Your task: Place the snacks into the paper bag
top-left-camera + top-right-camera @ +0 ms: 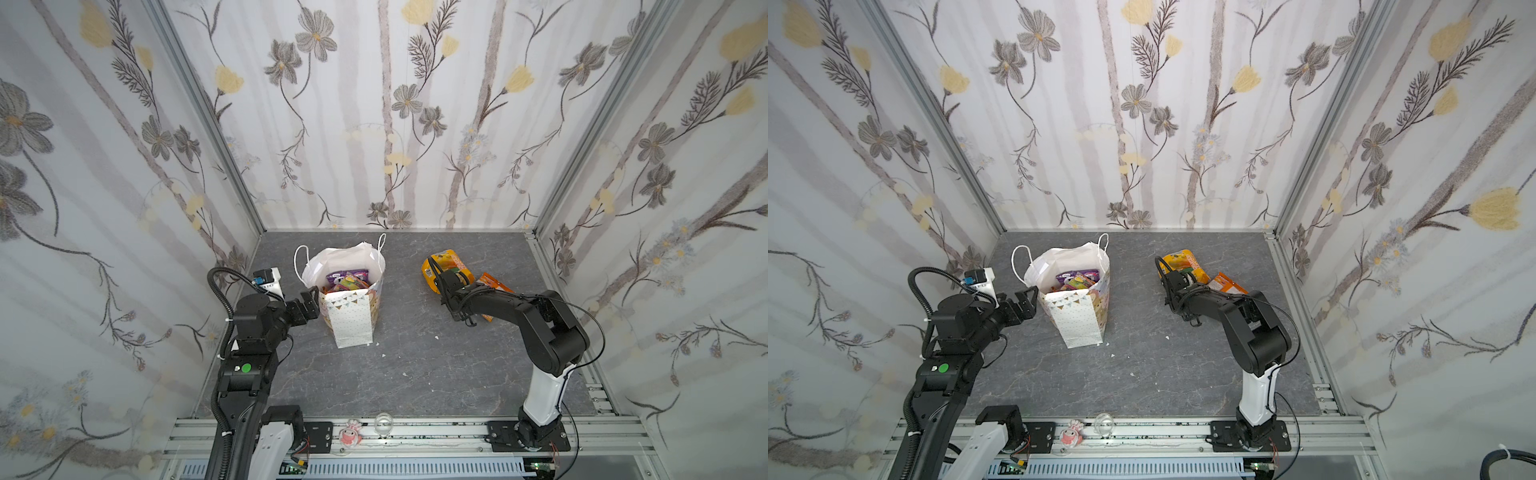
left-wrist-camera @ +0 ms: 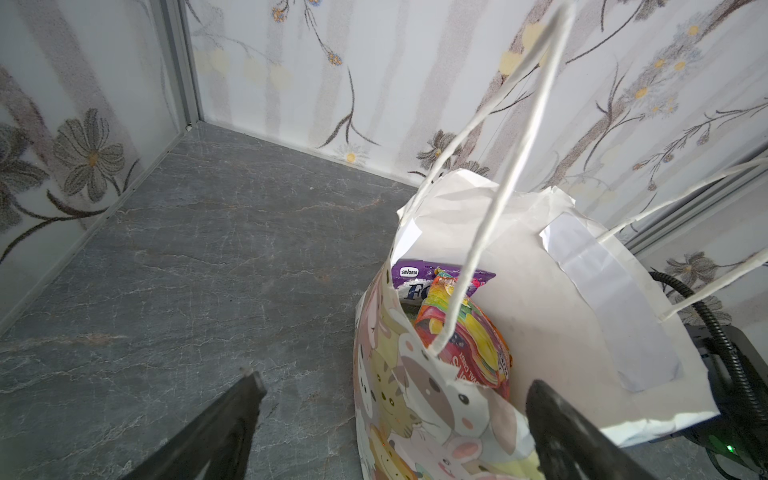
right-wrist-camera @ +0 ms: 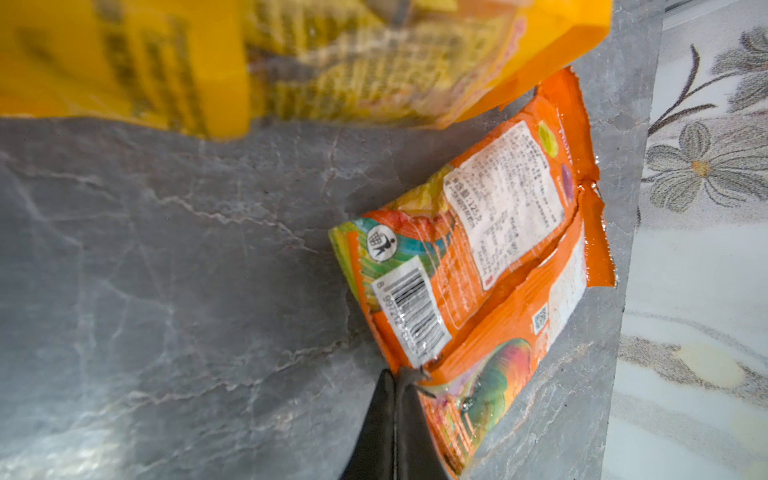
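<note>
Your paper bag (image 1: 353, 322) stands open and part-filled, your left gripper (image 1: 311, 303) spread wide just left of it, while well right of the bag, beside the puffy yellow packet (image 1: 446, 262), your right gripper (image 3: 397, 382) pinches a corner of the orange packet (image 3: 478, 249), ready for lifting.

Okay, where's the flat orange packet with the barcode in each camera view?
Top view: flat orange packet, right of centre, partly behind the right arm.
Top view: same spot.
Left wrist: not in it.
Right wrist: barcode showing, its corner at the right pincer.
Landmark: puffy yellow packet, beside it in all three.
</note>
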Robot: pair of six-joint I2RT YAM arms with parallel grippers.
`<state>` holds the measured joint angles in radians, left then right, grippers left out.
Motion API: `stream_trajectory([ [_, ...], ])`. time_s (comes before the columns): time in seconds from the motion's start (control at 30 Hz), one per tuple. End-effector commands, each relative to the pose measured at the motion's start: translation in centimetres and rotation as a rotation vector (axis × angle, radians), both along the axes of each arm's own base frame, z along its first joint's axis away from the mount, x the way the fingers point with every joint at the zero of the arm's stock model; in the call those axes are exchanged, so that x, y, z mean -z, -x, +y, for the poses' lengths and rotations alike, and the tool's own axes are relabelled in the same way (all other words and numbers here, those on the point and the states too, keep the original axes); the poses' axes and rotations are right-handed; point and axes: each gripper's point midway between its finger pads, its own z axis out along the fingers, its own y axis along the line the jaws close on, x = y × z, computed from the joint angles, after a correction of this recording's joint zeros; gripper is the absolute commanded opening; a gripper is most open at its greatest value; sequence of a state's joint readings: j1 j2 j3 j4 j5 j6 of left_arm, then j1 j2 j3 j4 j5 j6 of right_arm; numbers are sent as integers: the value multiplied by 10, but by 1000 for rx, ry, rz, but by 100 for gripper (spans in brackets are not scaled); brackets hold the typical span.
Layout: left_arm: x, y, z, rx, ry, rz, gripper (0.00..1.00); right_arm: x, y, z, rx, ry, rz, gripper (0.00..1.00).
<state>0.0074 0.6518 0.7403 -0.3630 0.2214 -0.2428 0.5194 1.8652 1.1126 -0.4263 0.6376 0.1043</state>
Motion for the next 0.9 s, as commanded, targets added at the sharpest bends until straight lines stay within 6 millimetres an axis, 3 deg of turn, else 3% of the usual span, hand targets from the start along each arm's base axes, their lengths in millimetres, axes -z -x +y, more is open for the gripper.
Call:
stream_trajectory([
  [0.0, -6, -2, 0, -3, 0, -25, 100, -13, 1, 3, 10, -54, -30, 0],
  [0.43, -6, -2, 0, 2, 2, -27, 100, -89, 25, 27, -34, -404, -157, 0],
  [0.67, -6, -2, 1, -5, 1, -28, 100, -120, 24, 42, -84, -547, -191, 0],
  [0.7, -6, -2, 1, -5, 1, -29, 100, -119, 25, 42, -81, -527, -171, 2],
  [0.73, -6, -2, 1, -5, 1, -29, 100, -116, 26, 38, -64, -502, -150, 12],
  [0.87, -7, -2, 0, 1, 2, -29, 100, -95, 35, 36, -49, -423, -119, 31],
])
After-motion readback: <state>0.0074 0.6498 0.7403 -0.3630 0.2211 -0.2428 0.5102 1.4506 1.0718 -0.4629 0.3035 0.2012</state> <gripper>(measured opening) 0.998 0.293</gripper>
